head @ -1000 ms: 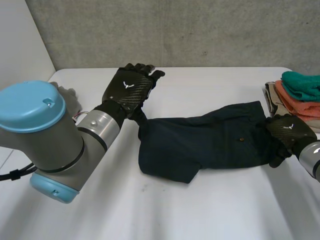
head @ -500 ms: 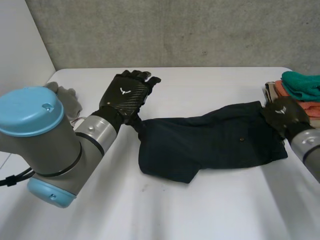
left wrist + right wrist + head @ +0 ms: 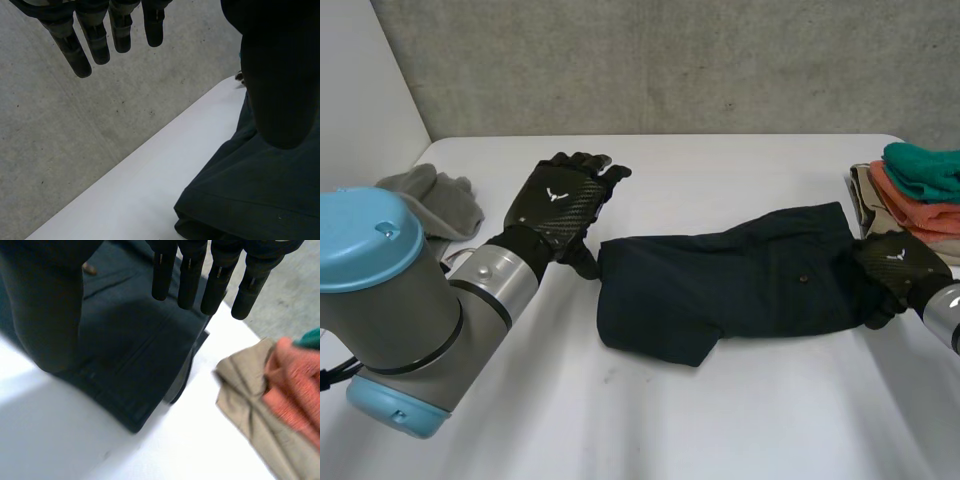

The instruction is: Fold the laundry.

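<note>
On the white counter [image 3: 720,420] a dark navy garment [image 3: 730,285] lies spread out flat, its long side running across between the 2 arms, with a small button showing on its upper face. At its left end the left hand [image 3: 558,200] is held well above the counter, tilted, the thumb just beside the garment's edge. From the left wrist, the fingers [image 3: 95,40] hang straight and spread, well clear of the cloth, and the hand holds nothing; the garment's hem [image 3: 250,195] lies under the thumb side.

At the garment's right end is the right hand [image 3: 892,262], moving over the cloth's near corner. From the right wrist its fingers [image 3: 190,275] are straight and apart from the thumb, with the garment [image 3: 135,345] lying beneath them, not pinched.

Just beyond the right hand stands a stack of folded clothes [image 3: 920,190]: teal on top, orange under it, beige at the bottom. A grey cloth [image 3: 435,195] lies crumpled near the counter's left edge, behind the left arm.
</note>
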Motion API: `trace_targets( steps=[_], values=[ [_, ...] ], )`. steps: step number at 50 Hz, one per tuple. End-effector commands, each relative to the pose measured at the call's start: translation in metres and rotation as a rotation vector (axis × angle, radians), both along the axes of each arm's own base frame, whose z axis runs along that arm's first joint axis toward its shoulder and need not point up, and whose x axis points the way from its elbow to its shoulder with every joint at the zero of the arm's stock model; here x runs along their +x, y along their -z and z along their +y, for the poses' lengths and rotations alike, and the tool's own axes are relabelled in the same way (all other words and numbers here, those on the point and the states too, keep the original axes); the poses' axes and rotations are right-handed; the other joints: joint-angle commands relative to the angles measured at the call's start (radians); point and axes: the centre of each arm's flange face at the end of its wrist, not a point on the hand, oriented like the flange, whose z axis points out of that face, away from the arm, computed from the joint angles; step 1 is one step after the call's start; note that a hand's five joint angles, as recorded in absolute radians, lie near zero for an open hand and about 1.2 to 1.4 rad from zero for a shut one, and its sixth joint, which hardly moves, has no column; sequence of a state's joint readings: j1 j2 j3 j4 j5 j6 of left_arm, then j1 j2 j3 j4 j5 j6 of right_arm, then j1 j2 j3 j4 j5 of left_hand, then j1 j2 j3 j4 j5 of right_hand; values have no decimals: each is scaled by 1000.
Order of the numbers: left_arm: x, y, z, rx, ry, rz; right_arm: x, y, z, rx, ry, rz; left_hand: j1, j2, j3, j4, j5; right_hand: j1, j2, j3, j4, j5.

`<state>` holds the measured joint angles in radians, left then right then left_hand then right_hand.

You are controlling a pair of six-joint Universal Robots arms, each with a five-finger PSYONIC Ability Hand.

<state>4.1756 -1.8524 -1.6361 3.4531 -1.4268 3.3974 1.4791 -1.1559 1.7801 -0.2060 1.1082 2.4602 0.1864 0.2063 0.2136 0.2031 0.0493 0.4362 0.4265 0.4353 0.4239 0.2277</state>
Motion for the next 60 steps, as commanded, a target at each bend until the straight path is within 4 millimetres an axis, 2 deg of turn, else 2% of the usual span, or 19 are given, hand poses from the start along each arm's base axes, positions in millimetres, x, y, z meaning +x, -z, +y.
trace_targets(
  steps=[1, 4, 7, 9, 15, 20, 22, 27, 33, 34, 37, 38, 41, 42, 44, 46, 48, 53, 60],
  values=[
    [0, 1, 1, 3, 2, -1, -6, 18, -5, 43, -25, -29, -12, -32, -39, -29, -49, 77, 87, 78, 90, 111],
    [0, 2, 1, 4, 0, -1, -7, 20, -7, 41, -28, -26, -12, -32, -39, -29, -49, 148, 157, 148, 160, 181],
    [0, 3, 1, 7, 0, -3, -6, 21, -11, 32, -34, -35, -12, -32, -39, -29, -49, 537, 547, 538, 549, 571],
    [0, 3, 1, 7, 0, -3, -7, 20, -16, 4, -35, -32, -12, -32, -39, -29, -49, 958, 968, 959, 970, 992],
    [0, 1, 1, 3, -1, -1, -7, 16, -20, -60, -30, -11, -12, -32, -39, -29, -49, 960, 970, 961, 972, 994],
    [2, -5, 1, -11, -4, 8, 5, -15, -17, -153, -55, 3, -12, -32, -39, -29, -49, 960, 970, 961, 972, 994],
    [2, -8, 2, -18, -4, 12, 18, -26, -12, -187, -93, 8, -12, -32, -39, -29, -49, 960, 970, 961, 972, 994],
    [4, -13, 2, -31, -13, 20, 87, -50, 24, -291, -313, 12, -12, -32, -39, -29, -49, 960, 970, 961, 972, 994],
    [11, -21, -1, -49, -40, 29, 151, -54, 76, -387, -561, 63, -12, -32, -39, -29, -49, 960, 970, 961, 972, 994],
    [13, -22, -2, -53, -44, 32, 168, -50, 96, -415, -644, 88, -12, -32, -39, -29, -49, 960, 970, 961, 972, 994],
    [18, -25, -4, -58, -59, 34, 193, -33, 127, -428, -775, 125, -12, -32, -39, -29, -49, 960, 970, 961, 972, 994],
    [19, -25, -5, -60, -63, 35, 207, -17, 146, -418, -851, 149, -12, -32, -39, -29, -49, 960, 970, 961, 972, 994],
    [21, -26, -6, -60, -70, 37, 218, -1, 160, -405, -904, 182, -12, -32, -39, -29, -49, 960, 970, 961, 972, 994],
    [21, -26, -6, -61, -70, 35, 222, 7, 164, -393, -918, 194, -12, -32, -39, -29, -49, 903, 913, 904, 915, 937],
    [21, -27, -6, -62, -73, 36, 222, 10, 162, -384, -905, 201, -12, -32, -39, -29, -49, 353, 363, 354, 366, 387],
    [21, -27, -6, -64, -73, 37, 222, 6, 159, -381, -865, 186, -12, -32, -39, -29, -49, -56, -46, -55, -43, -22],
    [22, -29, -8, -70, -76, 42, 223, 1, 158, -375, -842, 155, -12, -32, -39, -29, -49, -101, -92, -101, -89, -68],
    [21, -39, -13, -97, -81, 61, 210, -58, 146, -285, -688, -160, -12, -32, -39, -29, -49, -262, -252, -261, -249, -228],
    [12, -69, -22, -138, -76, 156, 192, -105, 134, -90, -530, -555, -12, -32, -39, -29, -49, -262, -252, -261, -249, -228]
  ],
)
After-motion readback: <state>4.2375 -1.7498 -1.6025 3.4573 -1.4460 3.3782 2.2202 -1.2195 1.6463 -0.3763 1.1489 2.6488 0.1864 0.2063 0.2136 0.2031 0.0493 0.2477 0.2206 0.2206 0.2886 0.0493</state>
